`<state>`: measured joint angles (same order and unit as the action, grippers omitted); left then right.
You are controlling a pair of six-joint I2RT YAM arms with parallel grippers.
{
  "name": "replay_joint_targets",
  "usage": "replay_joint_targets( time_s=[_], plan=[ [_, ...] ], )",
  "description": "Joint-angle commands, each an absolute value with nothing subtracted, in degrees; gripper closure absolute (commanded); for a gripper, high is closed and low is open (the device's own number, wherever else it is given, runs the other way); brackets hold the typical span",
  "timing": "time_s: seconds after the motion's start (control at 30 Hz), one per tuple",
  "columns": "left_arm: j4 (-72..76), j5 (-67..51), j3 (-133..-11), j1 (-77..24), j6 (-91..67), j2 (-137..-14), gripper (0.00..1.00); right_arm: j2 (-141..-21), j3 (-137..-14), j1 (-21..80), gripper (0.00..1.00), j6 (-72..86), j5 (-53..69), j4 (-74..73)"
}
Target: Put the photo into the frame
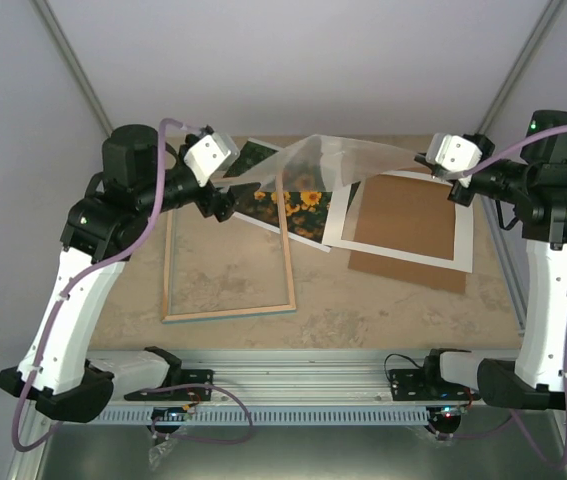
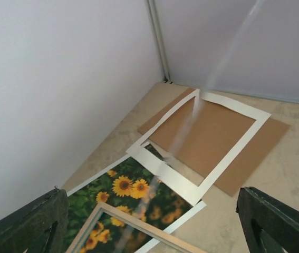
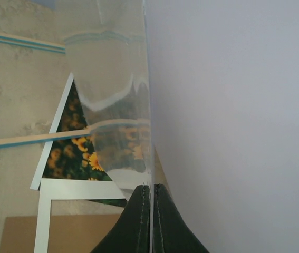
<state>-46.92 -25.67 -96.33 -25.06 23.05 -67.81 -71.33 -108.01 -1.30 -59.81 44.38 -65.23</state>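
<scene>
right pincer (image 3: 150, 194) clamped on the clear sheet (image 1: 333, 160) by its edge, raised above the photo (image 1: 301, 208); left pincer (image 1: 221, 205) spread wide (sheet's tip between its fingers); the frame (image 1: 229, 313) overlaps the photo's edge.

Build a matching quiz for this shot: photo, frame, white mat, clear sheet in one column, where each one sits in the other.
Things:
1. photo
2. frame
3. white mat
4. clear sheet

Places:
A. lying on the brown backing board
B. lifted off the table, pinched in the shut right gripper
C. flat on the table, left of centre, light wood side up
D. flat on the table, with a frame corner and a mat corner lying over it

Pairs: 1-D, 2-C, 3-A, 4-B
</scene>
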Motion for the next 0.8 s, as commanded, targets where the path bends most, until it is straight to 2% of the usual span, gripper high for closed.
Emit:
replay_joint_targets(
  time_s=[0.0,0.1,0.23,0.37,0.53,0.77],
  plan=[
    [-45.9,-22.9,-97.0,-24.8,26.3,-68.9,0.12,-70.4,-107.2,-0.3,1.0,-59.7,44.5,-64.3],
    [-48.8,-28.3,-97.3,-24.9,26.3,-71.1,0.21,-70.4,-106.9,0.0,0.99,-58.7,44.8,-63.6],
    [-51.4,-36.6,-97.0,-24.9,25.7,-72.2,0.26,-70.9,-106.6,-0.1,1.0,-58.1,44.7,-63.5],
    [-49.5,-37.7,-95.0,-24.9,24.8,-71.5,0.31,-71.1,-105.6,-0.1,0.99,-57.6,45.2,-62.8],
    [-47.4,-40.3,-93.1,-24.9,22.7,-71.9,0.57,-71.1,-104.5,1.9,0.99,-55.7,46.4,-61.0],
    [-40.0,-44.2,-86.0,-24.9,13.7,-71.2,1.0,-73.3,-101.0,3.1,0.99,-49.4,46.7,-56.8]
  ],
)
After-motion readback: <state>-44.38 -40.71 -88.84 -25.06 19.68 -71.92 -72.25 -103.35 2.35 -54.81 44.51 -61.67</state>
